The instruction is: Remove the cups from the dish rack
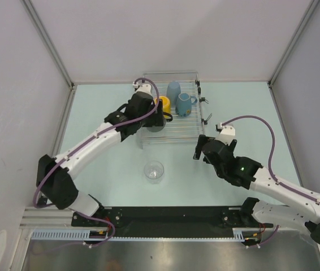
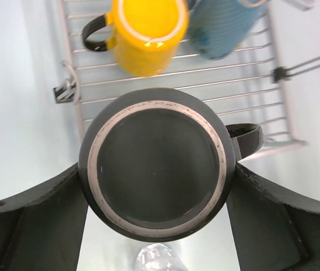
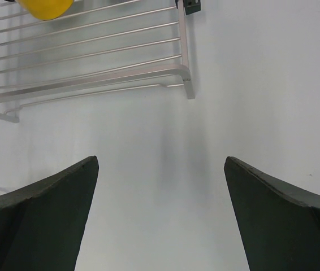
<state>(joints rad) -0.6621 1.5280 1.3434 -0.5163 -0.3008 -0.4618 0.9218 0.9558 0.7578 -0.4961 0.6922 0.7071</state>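
Left wrist view shows my left pincer (image 2: 159,186) closed on the upturned dark grey mug (image 2: 160,169), a finger pressed against each side, mid-frame over the lower left part of the dish rack (image 1: 177,127). The mug is lifted off the bars. In the top view one cup is out: the clear glass (image 1: 154,171) stands on the table (image 1: 233,107) below the rack. The yellow mug (image 1: 164,104), blue mug (image 1: 184,103) and pale blue cup (image 1: 173,90) sit higher on the bars, so I judge three untouched. My right pincer (image 3: 160,159) hangs wide and empty off the rack's lower right corner. The yellow mug is just beside mine, and the front rail lies below it. Bare table flanks the glass.
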